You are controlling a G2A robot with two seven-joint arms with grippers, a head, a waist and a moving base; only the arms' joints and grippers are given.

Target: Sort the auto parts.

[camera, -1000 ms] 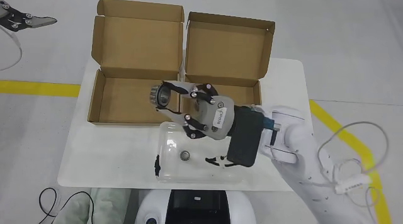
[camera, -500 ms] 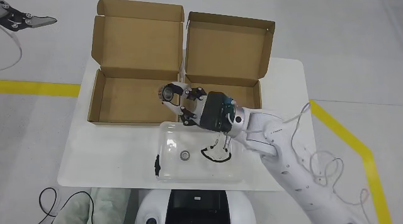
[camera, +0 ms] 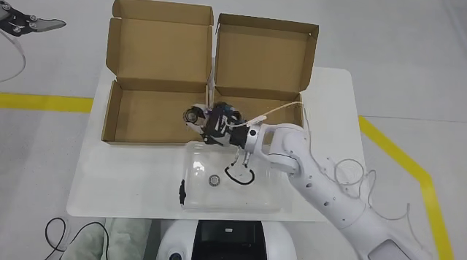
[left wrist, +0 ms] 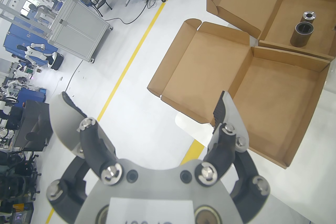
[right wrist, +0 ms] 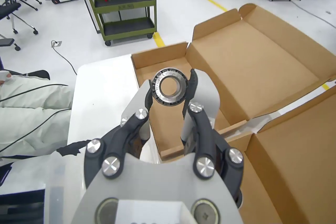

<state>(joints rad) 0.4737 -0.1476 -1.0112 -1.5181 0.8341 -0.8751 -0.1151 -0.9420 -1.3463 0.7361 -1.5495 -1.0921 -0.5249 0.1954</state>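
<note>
My right gripper (right wrist: 169,86) is shut on a steel roller bearing (right wrist: 169,89), held with its bore facing the wrist camera. In the top view the bearing (camera: 193,116) hangs over the right front corner of the left cardboard box (camera: 139,117), whose floor is bare. The right cardboard box (left wrist: 294,25) holds two upright metal cylinders, a dark sleeve (left wrist: 302,34) and a smaller silver one (left wrist: 308,16). My left gripper (camera: 29,20) is open and holds nothing, off the table's far left over the floor.
A clear plastic tray (camera: 219,198) at the table's front edge holds a small bearing (camera: 214,180) and a dark piece (camera: 182,190). Both box lids stand open behind. A yellow floor line runs left and right of the table.
The right arm has stretched out and dropped lower toward the left box, carrying the bearing with it. The left gripper has not moved.
</note>
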